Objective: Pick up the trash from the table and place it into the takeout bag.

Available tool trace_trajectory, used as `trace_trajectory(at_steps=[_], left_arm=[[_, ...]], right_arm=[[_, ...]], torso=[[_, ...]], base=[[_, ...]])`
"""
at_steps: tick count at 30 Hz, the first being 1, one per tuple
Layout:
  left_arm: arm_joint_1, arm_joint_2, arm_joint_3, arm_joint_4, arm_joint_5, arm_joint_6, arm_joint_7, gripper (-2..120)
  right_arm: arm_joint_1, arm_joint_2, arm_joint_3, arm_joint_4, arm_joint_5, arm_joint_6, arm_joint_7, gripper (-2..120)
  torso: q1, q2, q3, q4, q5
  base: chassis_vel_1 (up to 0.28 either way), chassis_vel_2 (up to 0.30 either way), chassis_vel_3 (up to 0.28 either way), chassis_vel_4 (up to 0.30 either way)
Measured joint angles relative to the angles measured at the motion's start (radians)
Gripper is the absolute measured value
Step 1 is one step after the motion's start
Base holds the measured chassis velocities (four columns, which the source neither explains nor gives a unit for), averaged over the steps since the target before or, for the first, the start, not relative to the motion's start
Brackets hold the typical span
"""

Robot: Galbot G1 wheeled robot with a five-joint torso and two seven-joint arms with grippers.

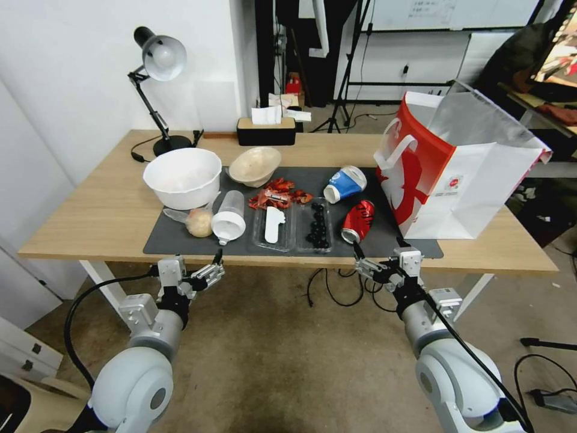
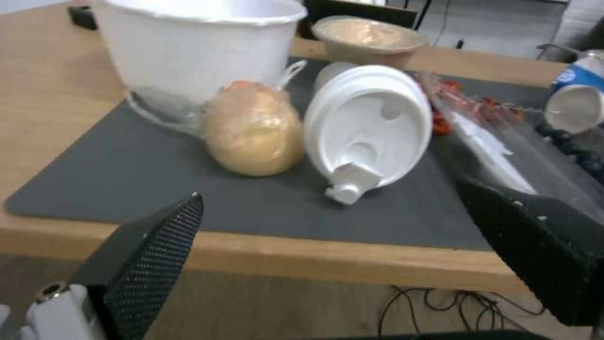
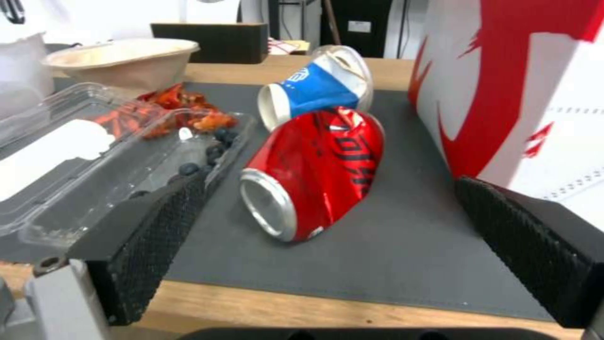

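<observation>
Both grippers hover just in front of the near edge of the table (image 1: 90, 222), clear of its top. Left gripper (image 1: 211, 269): fingers spread apart, empty, pointed at the dark grey mat (image 1: 180, 237). Directly ahead of it on the mat lie the beige lump (image 1: 199, 222) and the clear plastic lidded cup (image 1: 229, 218), tipped on its side with the lid facing the gripper; the two are just beside each other. Behind them stands a white bowl (image 1: 182, 177), with the tan bowl (image 1: 254, 165) to its right. Toward the mat's centre, the red crayfish shells lie behind a clear plastic tray (image 1: 291, 227) holding dark berries. Right of the tray, the red soda can (image 1: 358, 221) lies dented on its side, and the blue-and-white paper cup (image 1: 345, 183) lies tipped just behind it. Right gripper (image 1: 364, 262): fingers spread apart, empty, aligned with the can. The takeout bag (image 1: 448, 171) stands upright and open at the mat's right end.
</observation>
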Motion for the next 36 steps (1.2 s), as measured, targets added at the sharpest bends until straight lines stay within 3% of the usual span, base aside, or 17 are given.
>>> trace_trajectory(at_steps=[6, 18, 22, 29, 36], left_arm=[[-0.027, 0.014, 0.035, 0.018, 0.005, -0.015, 0.005, 100], [-0.008, 0.009, 0.037, 0.02, 0.03, -0.029, 0.007, 100], [-0.01, 0.01, 0.036, 0.034, 0.032, -0.038, 0.007, 100], [-0.005, 0.005, 0.037, 0.047, 0.04, -0.055, 0.006, 100], [0.009, 0.007, 0.027, 0.048, 0.077, -0.065, 0.008, 100]], right_arm=[[0.049, -0.019, -0.006, -0.009, 0.014, -0.034, 0.04, 100], [0.266, -0.08, -0.132, -0.142, 0.168, -0.096, 0.138, 100], [0.387, -0.096, -0.193, -0.206, 0.256, -0.145, 0.224, 100], [0.541, -0.101, -0.276, -0.238, 0.286, -0.35, 0.406, 100], [0.564, -0.1, -0.305, -0.235, 0.306, -0.379, 0.493, 100]], torso=[[0.0, 0.0, 0.0, -0.0003, 0.0], [0.0, 0.0, 0.0, 0.0, -0.0002], [0.0, 0.0, 0.0, 0.0001, -0.0001], [0.0, 0.0, 0.0, 0.0001, -0.0003], [0.0, 0.0, 0.0, 0.0, -0.0001]], base=[[0.0, 0.0, 0.0, 0.0], [0.0, 0.0, 0.0, 0.0], [0.0, 0.0, 0.0, 0.0], [0.0, 0.0, 0.0, 0.0], [0.0, 0.0, 0.0, 0.0]])
